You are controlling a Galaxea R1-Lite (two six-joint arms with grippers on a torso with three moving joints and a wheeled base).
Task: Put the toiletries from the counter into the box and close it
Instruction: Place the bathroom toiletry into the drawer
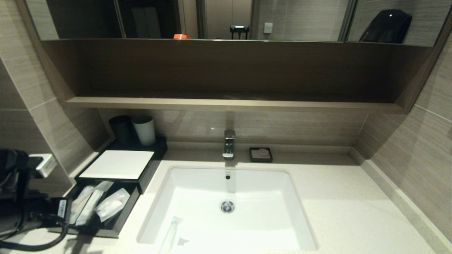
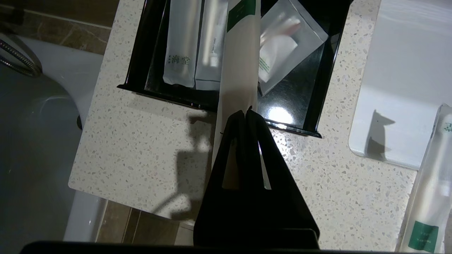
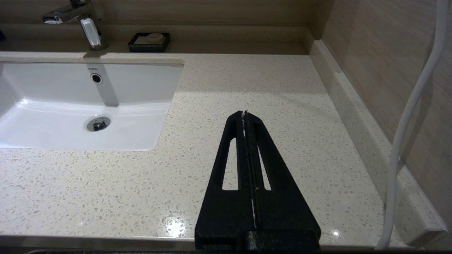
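Green-labelled long packet (image 2: pixel 236 67) sits clamped in our left gripper (image 2: pixel 246 112), reaching over the open black drawer (image 2: pixel 314 106) on the table (image 2: pixel 141 141); a packet (image 2: pixel 180 42) inside reads "海堂". Our right gripper (image 3: pixel 244 113) rests clenched, empty.

Was cream-white with grey-brown speckles on the counter (image 3: pixel 268 81), plain glossy white in the sink (image 1: pixel 247 215). Black on the box (image 1: pixel 148 173) with a white top panel (image 1: pixel 118 164). Frosted clear packets (image 2: pixel 183 38), green label on one (image 2: pixel 242 10).
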